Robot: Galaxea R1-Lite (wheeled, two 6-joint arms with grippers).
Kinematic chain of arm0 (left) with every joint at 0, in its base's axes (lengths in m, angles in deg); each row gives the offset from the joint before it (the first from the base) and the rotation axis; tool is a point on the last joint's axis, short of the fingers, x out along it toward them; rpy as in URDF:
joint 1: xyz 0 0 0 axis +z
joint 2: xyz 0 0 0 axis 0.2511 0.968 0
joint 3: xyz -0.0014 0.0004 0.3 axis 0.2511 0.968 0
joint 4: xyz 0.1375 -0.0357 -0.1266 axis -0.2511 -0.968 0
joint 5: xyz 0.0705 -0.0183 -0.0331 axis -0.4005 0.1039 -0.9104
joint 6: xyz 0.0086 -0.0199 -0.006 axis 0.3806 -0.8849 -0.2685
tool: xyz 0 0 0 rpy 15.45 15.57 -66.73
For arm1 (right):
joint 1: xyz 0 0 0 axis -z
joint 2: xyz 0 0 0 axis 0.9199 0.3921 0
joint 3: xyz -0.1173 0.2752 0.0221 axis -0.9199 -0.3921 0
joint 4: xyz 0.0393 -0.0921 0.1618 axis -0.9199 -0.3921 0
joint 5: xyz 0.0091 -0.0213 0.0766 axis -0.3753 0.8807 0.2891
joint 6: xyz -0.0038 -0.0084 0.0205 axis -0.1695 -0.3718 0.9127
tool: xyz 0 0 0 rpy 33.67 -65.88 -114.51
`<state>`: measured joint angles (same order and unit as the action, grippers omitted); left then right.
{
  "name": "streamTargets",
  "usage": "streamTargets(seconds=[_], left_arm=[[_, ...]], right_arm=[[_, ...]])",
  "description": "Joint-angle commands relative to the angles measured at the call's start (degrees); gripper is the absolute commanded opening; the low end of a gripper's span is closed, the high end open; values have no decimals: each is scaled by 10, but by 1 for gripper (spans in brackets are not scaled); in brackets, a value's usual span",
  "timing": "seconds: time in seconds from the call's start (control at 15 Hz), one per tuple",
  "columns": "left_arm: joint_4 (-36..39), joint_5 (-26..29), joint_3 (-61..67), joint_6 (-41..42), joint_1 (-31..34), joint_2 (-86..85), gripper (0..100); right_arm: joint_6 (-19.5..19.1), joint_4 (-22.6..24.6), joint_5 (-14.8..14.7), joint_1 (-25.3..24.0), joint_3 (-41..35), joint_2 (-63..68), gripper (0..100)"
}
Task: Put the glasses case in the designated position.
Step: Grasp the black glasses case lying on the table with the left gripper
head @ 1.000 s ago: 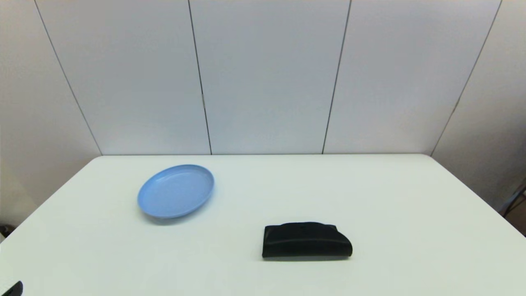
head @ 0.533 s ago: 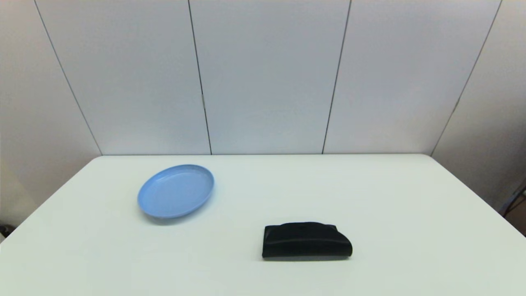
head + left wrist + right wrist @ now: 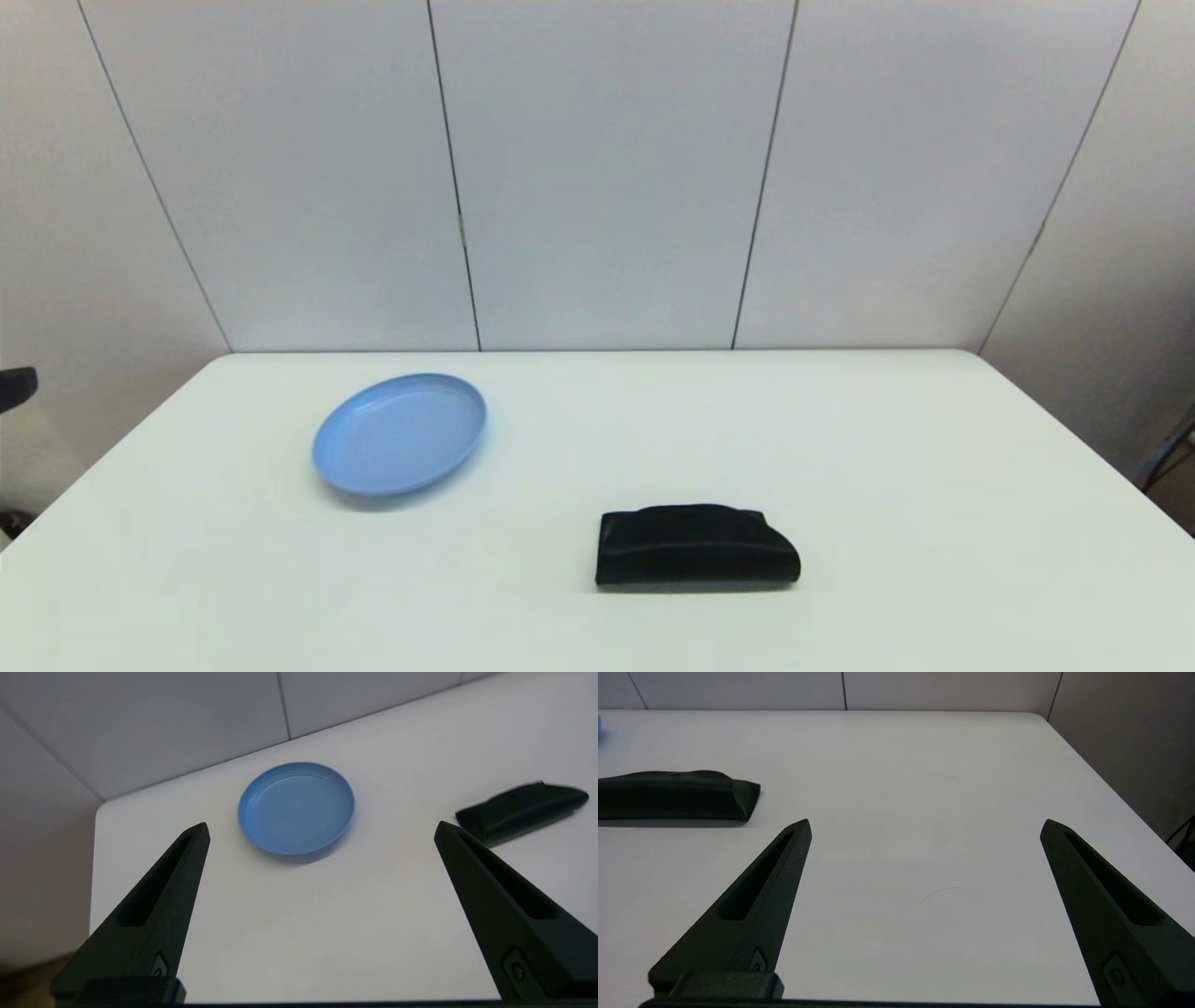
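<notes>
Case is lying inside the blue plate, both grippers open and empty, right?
No. The case lies on the bare table, apart from the plate; the head view shows it. Left gripper and right gripper are open and empty.

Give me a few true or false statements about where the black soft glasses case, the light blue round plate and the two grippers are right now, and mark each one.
1. The matte black soft glasses case lies on the white table. True.
2. The glasses case sits inside the light blue round plate. False: it lies apart from the plate, nearer the robot and to the plate's right.
3. The left gripper is open. True: its fingers stand wide apart with nothing between them.
4. The right gripper is shut on the glasses case. False: it is open, and the case lies off to one side of it, untouched.
5. The plate holds a pair of glasses. False: nothing lies in it.
</notes>
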<state>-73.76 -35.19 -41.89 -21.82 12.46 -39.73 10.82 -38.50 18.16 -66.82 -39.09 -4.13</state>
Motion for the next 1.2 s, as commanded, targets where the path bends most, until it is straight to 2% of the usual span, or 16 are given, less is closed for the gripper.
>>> streamTargets(seconds=[0.07, 0.2, 0.53, 0.8, 1.2], left_arm=[[-75, 44, -111, 141, -11, 110, 100], [-138, 84, -157, 208, -13, 143, 100], [-293, 138, -273, 377, -47, 232, 100], [-324, 139, -295, 455, -100, 284, 100], [-324, 131, -302, 472, -199, 381, 100]], right_arm=[[0, 0, 0, 0, 1, 1, 100], [0, 0, 0, 0, 0, 0, 100], [0, 0, 0, 0, 1, 0, 100], [-1, 0, 0, 0, 0, 0, 100], [0, 0, 0, 0, 0, 0, 100]])
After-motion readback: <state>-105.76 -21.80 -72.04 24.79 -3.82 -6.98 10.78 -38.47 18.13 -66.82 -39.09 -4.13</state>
